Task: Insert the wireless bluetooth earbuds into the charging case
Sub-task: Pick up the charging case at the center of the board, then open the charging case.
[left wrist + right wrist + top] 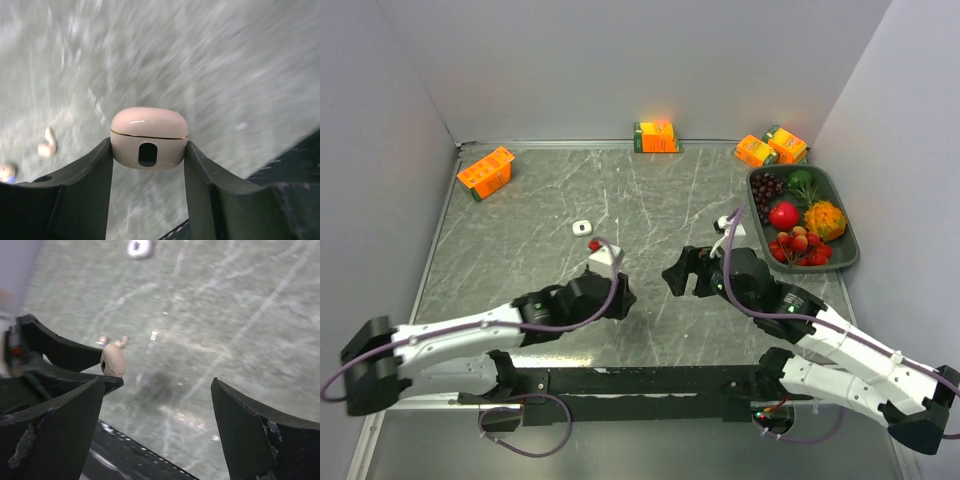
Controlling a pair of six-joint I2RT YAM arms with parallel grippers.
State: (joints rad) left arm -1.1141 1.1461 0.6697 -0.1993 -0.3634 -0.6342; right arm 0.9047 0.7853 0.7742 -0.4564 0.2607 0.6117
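Note:
My left gripper (149, 151) is shut on a pale pink-beige charging case (149, 135). The case's lid is closed and a dark oval slot faces the camera. It hangs above the grey marble table. Two small beige earbuds (47, 145) lie on the table to the left of it, blurred; in the right wrist view the earbuds (112, 341) lie just beyond the held case (113, 361). My right gripper (159, 385) is open with nothing between its fingers. From above, the left gripper (620, 298) and right gripper (672, 275) face each other near the table's middle.
A second small white case (582, 227) lies on the table behind the left arm. A dark tray (853, 262) of fruit stands at the right. Orange boxes sit at the back left (485, 172), back middle (656, 136) and back right (770, 148).

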